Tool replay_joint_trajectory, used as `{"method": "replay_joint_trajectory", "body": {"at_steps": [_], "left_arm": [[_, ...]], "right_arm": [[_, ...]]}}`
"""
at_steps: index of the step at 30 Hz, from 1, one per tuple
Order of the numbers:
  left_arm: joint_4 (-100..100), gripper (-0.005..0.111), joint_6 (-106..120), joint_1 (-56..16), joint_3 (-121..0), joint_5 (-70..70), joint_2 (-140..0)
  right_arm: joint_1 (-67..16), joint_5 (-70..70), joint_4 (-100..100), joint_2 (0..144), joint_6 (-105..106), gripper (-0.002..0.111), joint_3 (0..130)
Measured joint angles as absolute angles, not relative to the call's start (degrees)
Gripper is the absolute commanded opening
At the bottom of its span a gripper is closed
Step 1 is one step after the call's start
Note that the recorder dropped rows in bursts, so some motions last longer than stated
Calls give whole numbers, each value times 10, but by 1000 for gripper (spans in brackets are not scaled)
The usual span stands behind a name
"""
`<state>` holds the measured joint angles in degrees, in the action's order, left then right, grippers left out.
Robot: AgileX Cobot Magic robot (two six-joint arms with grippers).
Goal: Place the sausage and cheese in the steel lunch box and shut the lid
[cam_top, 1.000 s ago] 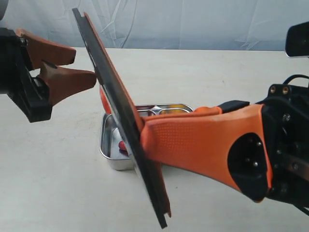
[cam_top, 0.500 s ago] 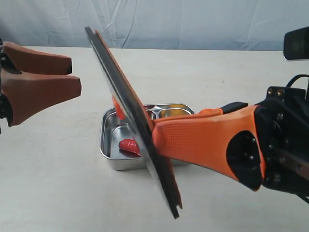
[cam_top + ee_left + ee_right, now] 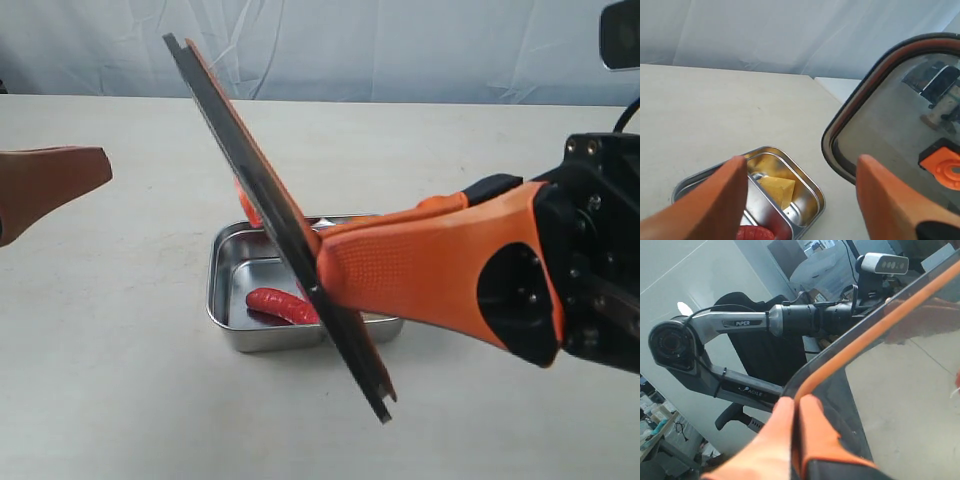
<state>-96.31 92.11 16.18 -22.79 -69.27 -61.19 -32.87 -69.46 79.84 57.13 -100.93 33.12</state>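
**Lid held tilted over the open box**

Nearest us, the right gripper [image 3: 316,268] clamps the edge of the lid [image 3: 243,180], tilted above the steel lunch box [image 3: 214,298] mid-desk [image 3: 110,400]. The sausage [image 3: 281,305] lies in its larger compartment, the cheese [image 3: 777,188] in the smaller. The left gripper [image 3: 801,169] gapes wide.

text: PIPER | on: grey arm link [image 3: 735,323] | text: AGILEX | on: black arm link [image 3: 742,389]
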Motion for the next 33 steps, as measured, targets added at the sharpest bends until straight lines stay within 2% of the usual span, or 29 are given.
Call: {"method": "replay_joint_trajectory", "body": {"at_steps": [11,16,22,26,29,33], "left_arm": [[-949,60,895,162,-228,-693,-612],[-958,67,874,162,-228,-693,-612],[-985,71,979,162,-228,-693,-612],[-988,71,1008,162,-251,-693,-612],[-982,71,1024,144,-272,-692,-612],[-933,71,1037,85,-303,-692,-612]], "right_arm": [[-329,-696,807,571,-1024,-1,331],[-329,-696,807,571,-1039,-1,331],[-329,-696,821,571,-1081,-1,332],[-329,-697,906,571,-1153,-1,365],[-329,-697,950,571,-1191,-1,397],[-329,-698,970,571,-1191,-1,429]]}}
